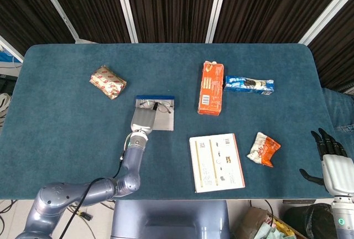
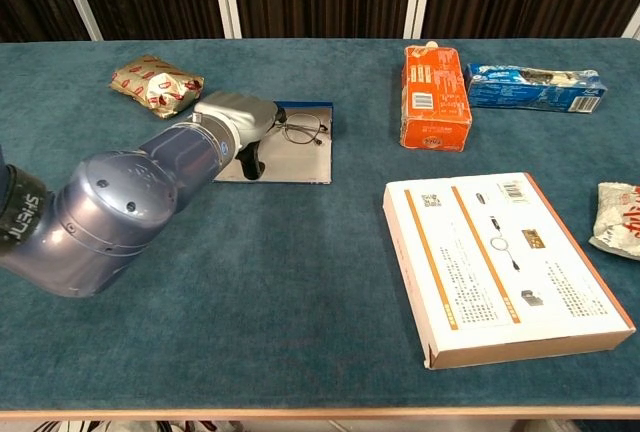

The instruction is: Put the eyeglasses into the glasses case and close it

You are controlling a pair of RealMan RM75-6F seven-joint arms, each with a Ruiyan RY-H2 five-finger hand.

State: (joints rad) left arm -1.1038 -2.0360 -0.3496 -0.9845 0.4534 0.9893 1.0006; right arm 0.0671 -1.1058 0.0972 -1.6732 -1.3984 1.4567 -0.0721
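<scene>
Fingers (image 2: 250,160) of left hand (image 1: 144,120) reach onto the open glasses case (image 1: 166,120).

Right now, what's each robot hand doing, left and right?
Left robot hand: at the eyeglasses on the open glasses case; whether it grips them cannot be told.
Right robot hand: open, holding nothing, over the table's right edge.

Your left arm runs from the frame's lower left up to centre-left, left hand (image 1: 143,119) palm-down with a dark finger showing, while your right hand (image 1: 329,157) waits at the lower right edge, dark fingers spread.
</scene>
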